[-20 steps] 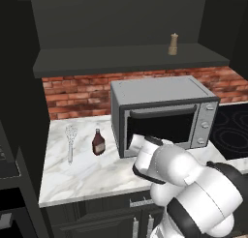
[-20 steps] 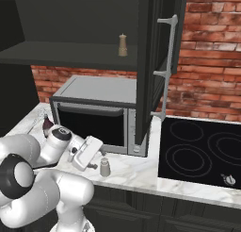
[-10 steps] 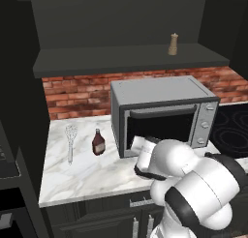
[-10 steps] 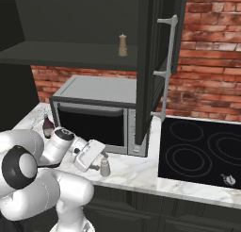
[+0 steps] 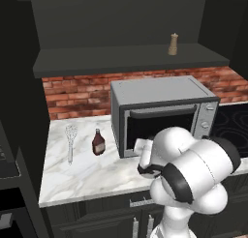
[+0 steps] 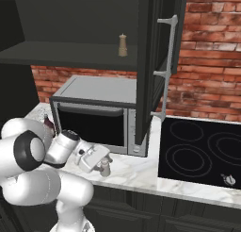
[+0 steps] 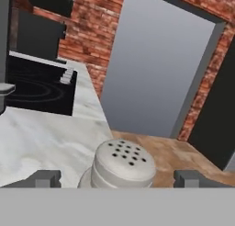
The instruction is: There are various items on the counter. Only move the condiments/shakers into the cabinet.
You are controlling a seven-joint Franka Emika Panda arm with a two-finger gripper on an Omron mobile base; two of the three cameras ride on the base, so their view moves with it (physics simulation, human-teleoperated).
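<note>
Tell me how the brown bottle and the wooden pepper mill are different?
The bottle is dark red-brown; the pepper mill is light tan wood. The bottle stands down on the marble counter beside the whisk; the pepper mill stands up on the dark cabinet shelf. Both are small and upright.

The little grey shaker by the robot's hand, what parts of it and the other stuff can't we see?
- Pale grey cylindrical shaker: hand view cuts off its lower body; in the right base view the white hand covers a small part of it.
- Whether the hand's fingers touch the shaker: they do not.
- Dark red-brown sauce bottle: label too small to read in the left base view.
- Tan wooden pepper mill on the dark cabinet shelf: details too small.
</note>
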